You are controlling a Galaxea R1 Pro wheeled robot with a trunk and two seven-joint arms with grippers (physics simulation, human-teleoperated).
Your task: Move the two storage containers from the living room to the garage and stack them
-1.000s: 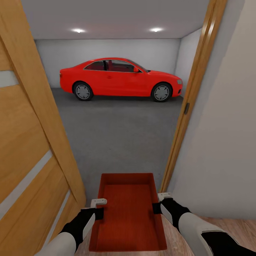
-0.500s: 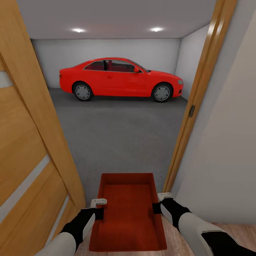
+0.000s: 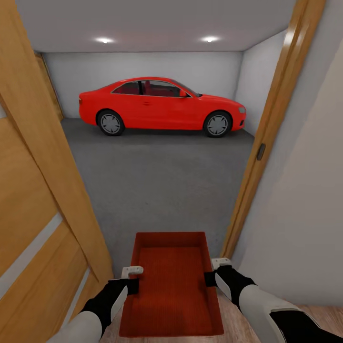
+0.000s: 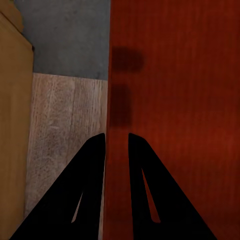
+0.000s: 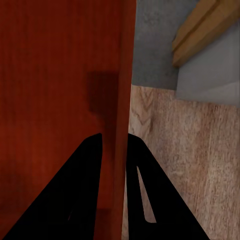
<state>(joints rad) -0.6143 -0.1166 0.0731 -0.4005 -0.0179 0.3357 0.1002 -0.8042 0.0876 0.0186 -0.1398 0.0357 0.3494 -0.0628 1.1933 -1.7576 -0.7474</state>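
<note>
The view has crept forward through the doorway, door frames sliding outward while the bin keeps its place between the arms. The red-orange storage container (image 3: 171,286) is carried low and near, left gripper (image 3: 132,277) clamped on its left wall, right gripper (image 3: 215,270) clamped on its right wall. Ahead lies the garage's grey concrete floor (image 3: 157,176), with the red car (image 3: 159,105) parked far across it. The wooden door (image 3: 35,224) stands open at left.

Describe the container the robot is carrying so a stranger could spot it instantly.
Start at the wooden doorway that opens onto the grey garage floor with the red car. Just before the threshold, low and central, is the storage container, held between the left gripper and right gripper, one on each long wall. It is a shallow, open-topped, red-orange rectangular bin.
</note>
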